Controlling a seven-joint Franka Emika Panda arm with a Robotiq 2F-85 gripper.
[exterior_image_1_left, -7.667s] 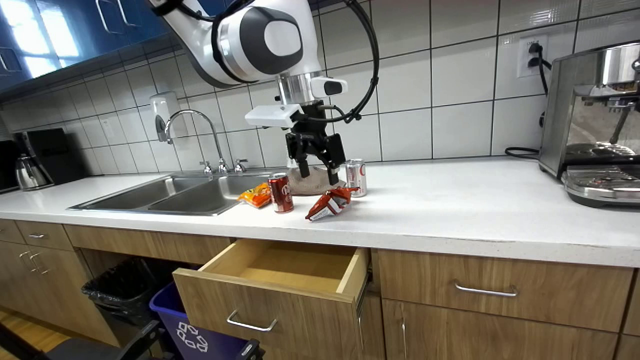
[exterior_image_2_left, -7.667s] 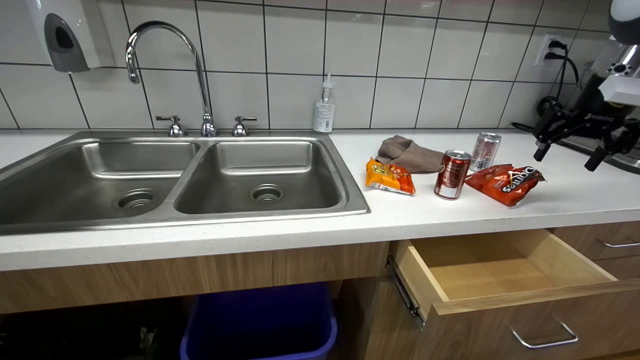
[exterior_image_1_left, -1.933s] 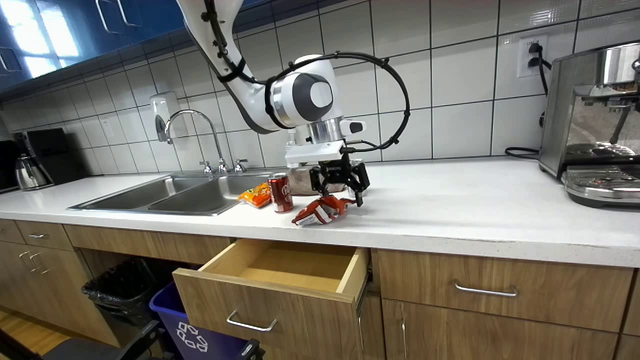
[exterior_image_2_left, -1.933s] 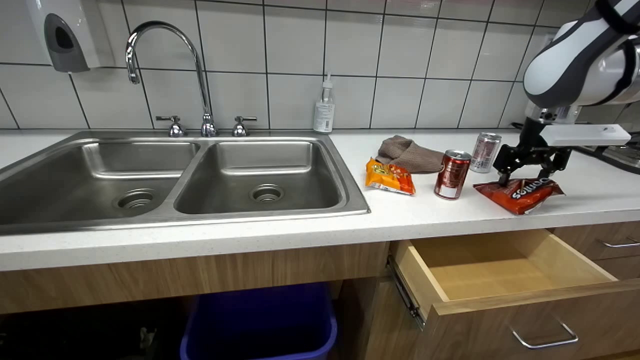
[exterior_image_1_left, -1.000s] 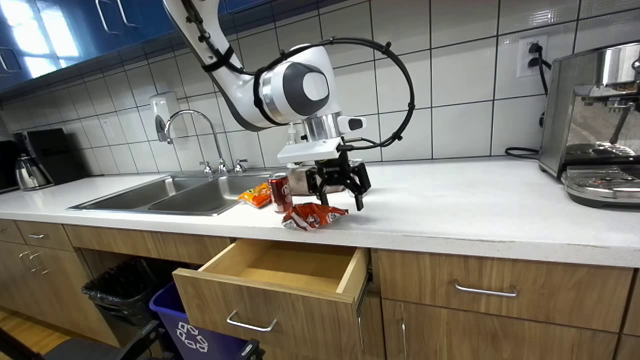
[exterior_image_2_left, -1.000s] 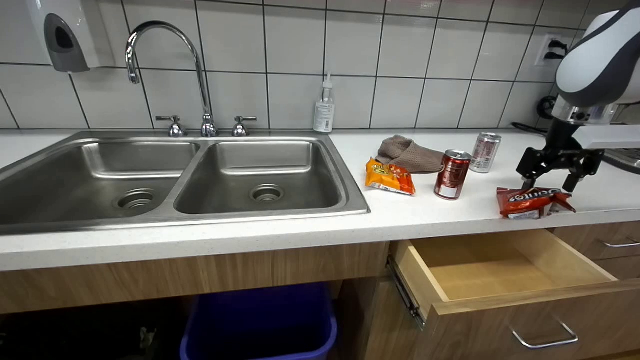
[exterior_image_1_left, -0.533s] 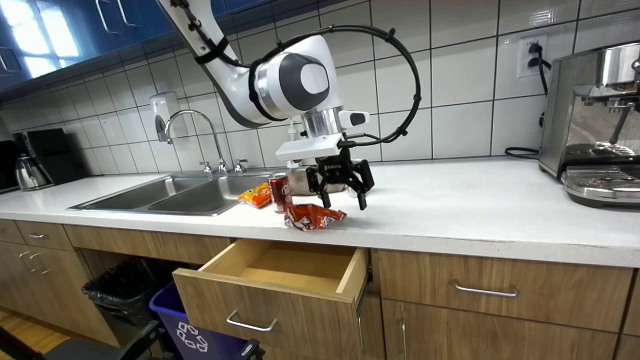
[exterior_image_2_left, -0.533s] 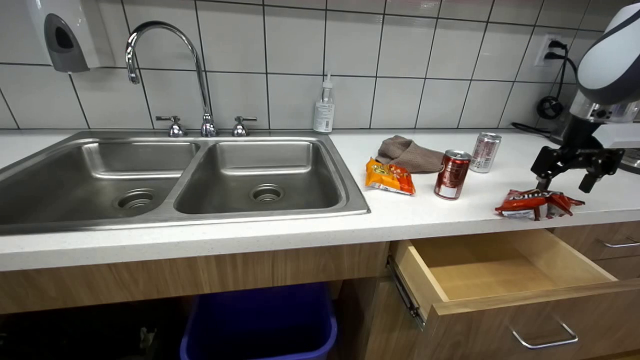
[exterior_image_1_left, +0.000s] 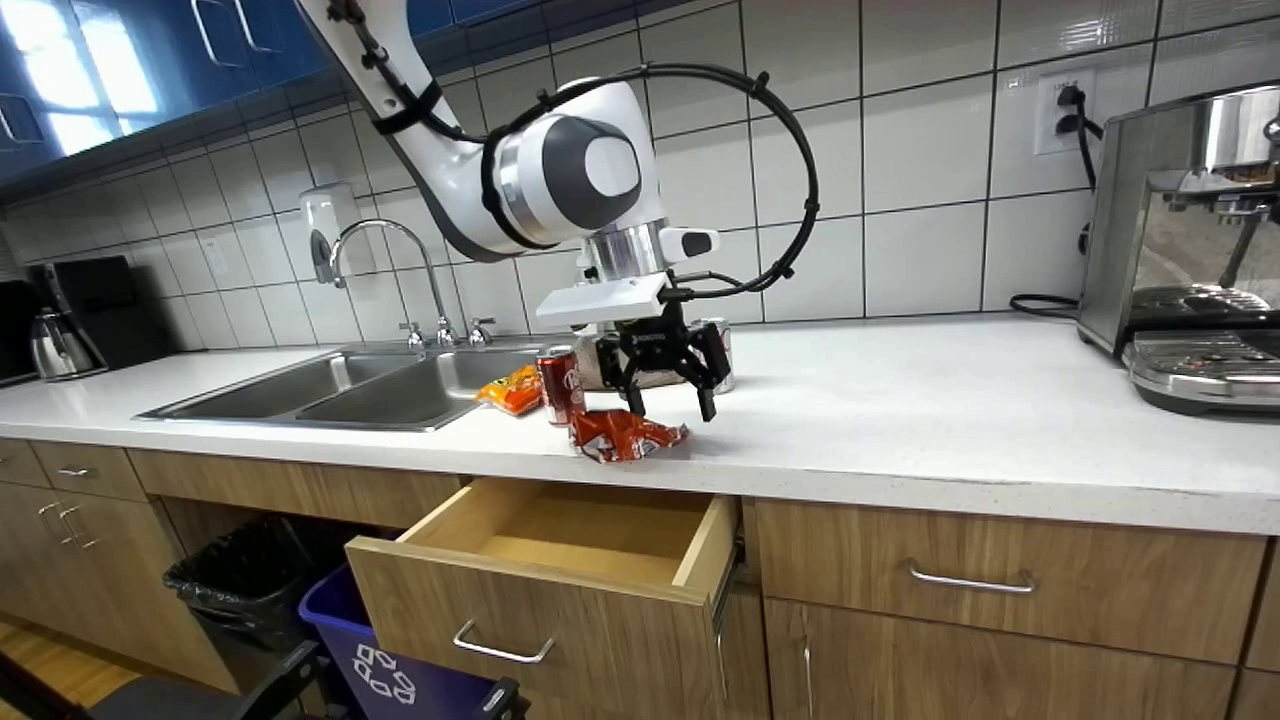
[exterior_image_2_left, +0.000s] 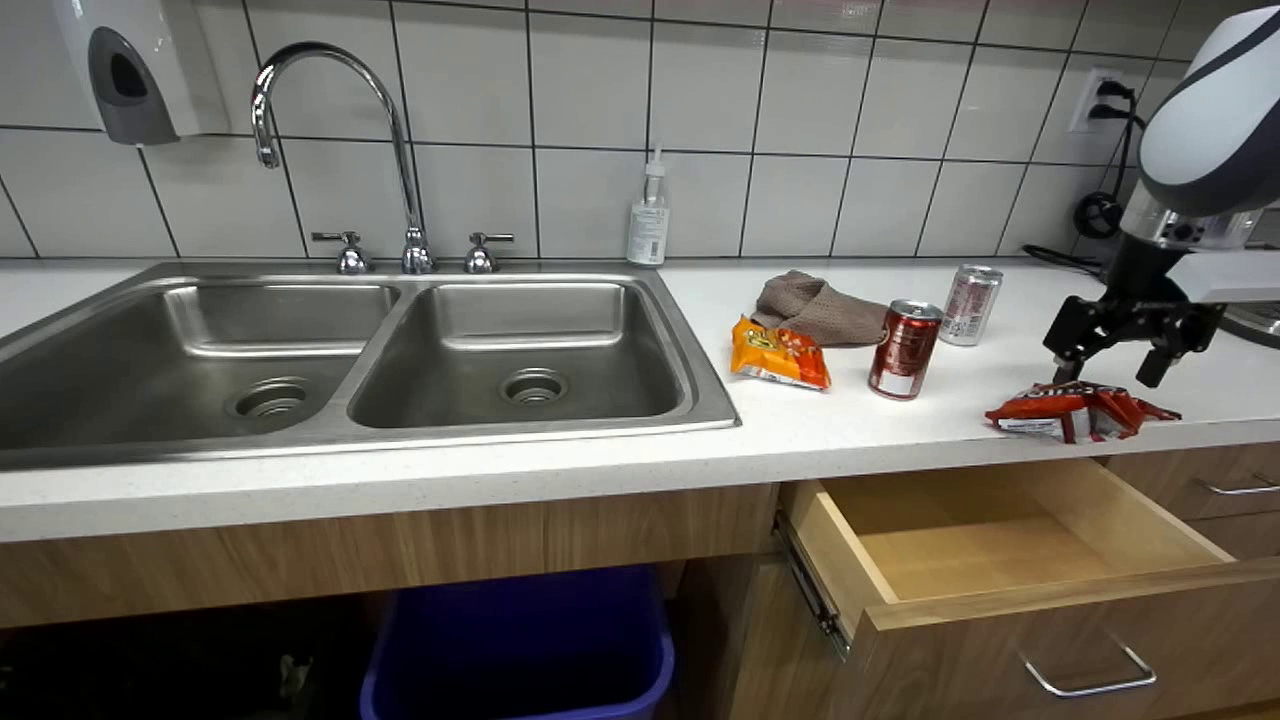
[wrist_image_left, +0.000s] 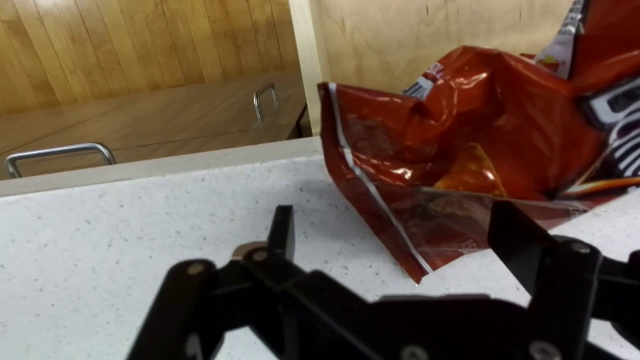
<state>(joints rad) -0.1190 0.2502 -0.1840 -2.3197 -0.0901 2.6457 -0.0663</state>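
The red bag (exterior_image_2_left: 1080, 410) has shifted nearer the edge of the worktop (exterior_image_1_left: 900, 400), towards the drawer (exterior_image_1_left: 600, 640); the hand (exterior_image_1_left: 672, 410) is spread and empty, so the grasp looks unmade.

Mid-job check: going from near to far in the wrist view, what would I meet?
Black two-fingered gripper, glossy red crinkled chip bag, white speckled countertop, open pale-wood drawer, honey-brown wooden plank floor.

The arm (exterior_image_1_left: 532, 180) is white, its pincer (exterior_image_1_left: 672, 407) black, apparently lettered.
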